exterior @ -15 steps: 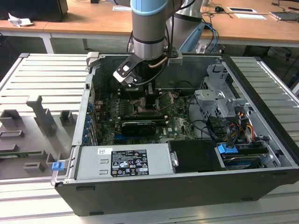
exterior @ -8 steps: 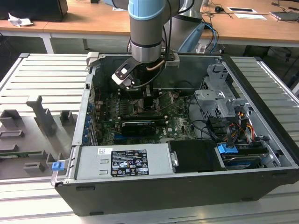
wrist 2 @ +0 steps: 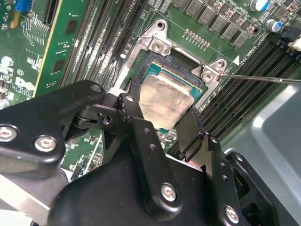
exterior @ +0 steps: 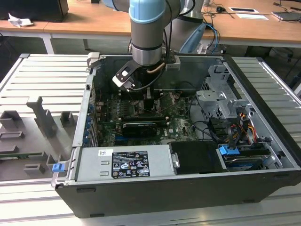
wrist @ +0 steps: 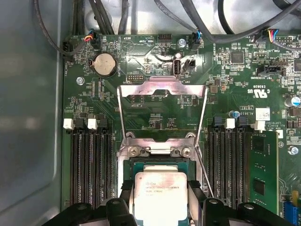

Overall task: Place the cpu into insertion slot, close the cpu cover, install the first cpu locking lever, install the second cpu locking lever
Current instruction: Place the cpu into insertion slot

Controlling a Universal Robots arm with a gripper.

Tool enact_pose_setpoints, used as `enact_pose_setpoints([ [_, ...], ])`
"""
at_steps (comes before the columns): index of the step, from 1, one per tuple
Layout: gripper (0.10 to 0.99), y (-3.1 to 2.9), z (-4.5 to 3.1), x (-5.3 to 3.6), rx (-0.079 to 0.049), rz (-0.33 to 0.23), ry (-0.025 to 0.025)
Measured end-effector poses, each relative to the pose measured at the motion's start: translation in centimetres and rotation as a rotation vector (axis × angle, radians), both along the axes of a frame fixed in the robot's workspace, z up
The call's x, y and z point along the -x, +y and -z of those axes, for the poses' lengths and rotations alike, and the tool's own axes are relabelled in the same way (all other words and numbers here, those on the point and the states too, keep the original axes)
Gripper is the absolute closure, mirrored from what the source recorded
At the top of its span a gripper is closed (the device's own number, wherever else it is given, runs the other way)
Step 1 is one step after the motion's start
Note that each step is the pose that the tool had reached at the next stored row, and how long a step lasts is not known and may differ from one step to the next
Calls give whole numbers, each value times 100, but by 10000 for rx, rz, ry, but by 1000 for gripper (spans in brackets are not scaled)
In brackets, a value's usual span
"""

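The cpu [wrist 2: 167, 96], a flat square chip with a dull silver top, is held between the two black fingers of my gripper [wrist 2: 162, 107]. It sits slightly tilted, just over the insertion slot [wrist 2: 164, 61], whose dark rim shows around it. In the first wrist view the cpu [wrist: 160, 195] lies over the insertion slot [wrist: 160, 162], with the gripper [wrist: 161, 186] shut on its two sides. The cpu cover [wrist: 162, 90] is swung open, away from the socket. A thin locking lever [wrist 2: 258, 77] sticks out sideways. My gripper [exterior: 148, 100] reaches down into the open computer case.
Long black memory slots [wrist: 89, 165] flank the socket on both sides, one holding a green module [wrist: 263, 165]. Cables [wrist: 141, 14] hang along the case wall. The power supply [exterior: 124, 162] and drive cage [exterior: 221, 101] stand inside the case. A grey fixture tray [exterior: 33, 132] lies on the exterior view's left.
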State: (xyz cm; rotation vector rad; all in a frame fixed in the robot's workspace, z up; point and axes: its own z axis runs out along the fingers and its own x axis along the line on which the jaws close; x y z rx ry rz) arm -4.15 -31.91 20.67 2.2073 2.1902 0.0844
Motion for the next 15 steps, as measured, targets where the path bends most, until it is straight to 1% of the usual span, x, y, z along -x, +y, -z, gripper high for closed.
enact_pose_setpoints([
  [12, 545, 5, 68, 2, 19, -67, 0],
  [15, 545, 5, 69, 3, 22, -67, 2],
])
